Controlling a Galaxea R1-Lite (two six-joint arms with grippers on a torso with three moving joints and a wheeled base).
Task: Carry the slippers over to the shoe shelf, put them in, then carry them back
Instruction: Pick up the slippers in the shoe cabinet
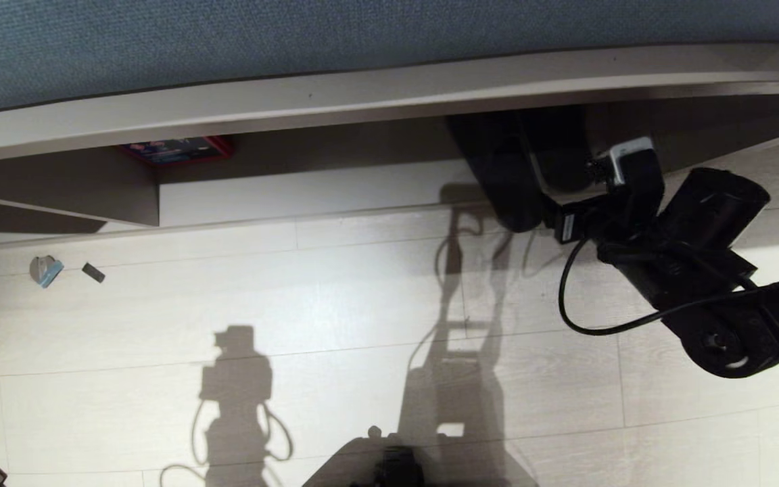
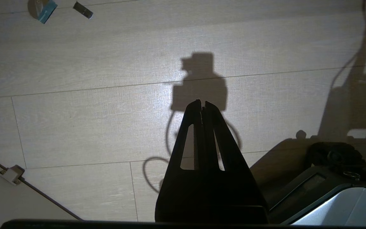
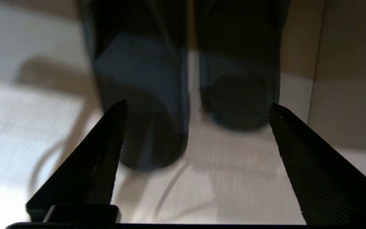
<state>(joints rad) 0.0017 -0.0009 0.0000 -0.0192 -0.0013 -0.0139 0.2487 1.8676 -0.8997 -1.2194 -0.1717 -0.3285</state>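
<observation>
the right gripper [image 3: 195, 108] stands released, its fingers [image 3: 106, 149] spread wide and clear of the slippers [image 3: 145, 95]. the pair lies side by side just beyond the fingertips, on the pale base board of the shoe shelf [image 1: 376, 189] — at the far right of the scene, close to a vertical panel. the left gripper [image 2: 203, 105] hangs clenched over the pale floor [image 1: 295, 304], well to the left, holding nothing.

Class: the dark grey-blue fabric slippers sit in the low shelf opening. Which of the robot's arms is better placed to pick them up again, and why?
Right. Its hand is open right in front of the dark grey-blue fabric slippers; the left hand is shut over bare floor.
</observation>
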